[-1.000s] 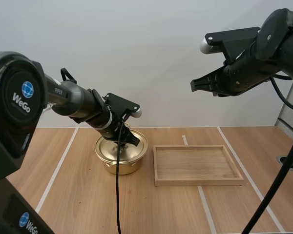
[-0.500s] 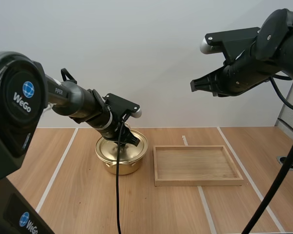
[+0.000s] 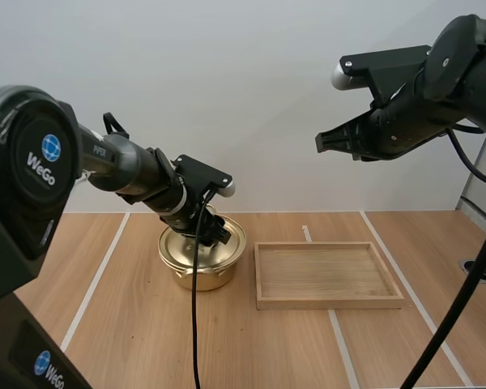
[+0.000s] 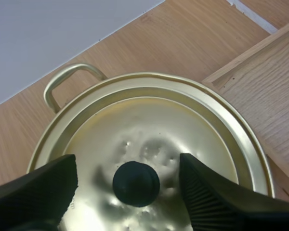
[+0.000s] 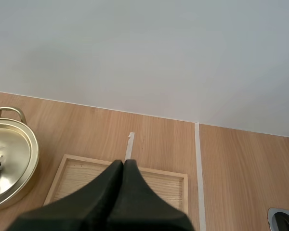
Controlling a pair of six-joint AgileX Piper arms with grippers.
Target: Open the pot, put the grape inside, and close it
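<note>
High view first: the golden pot (image 3: 196, 271) sits on the table (image 3: 130, 324), just left of the wooden tray (image 3: 324, 301), with its lid (image 3: 178, 245) on. My left end effector (image 3: 215, 232) is down over that lid. My right end effector (image 3: 322, 143) hangs high above the table, well apart from pot and tray.

Left wrist view: the fingers (image 4: 216, 202) stand apart, one on either side of the black knob (image 4: 136, 184) at the lid's centre, not pinching it. That knob is the place to grip, I'd say. The lid looks thin, stiff and light, and its polished metal is likely slippery.

Right wrist view: the fingers (image 5: 106, 202) are pressed together as one wedge, holding nothing.
</note>
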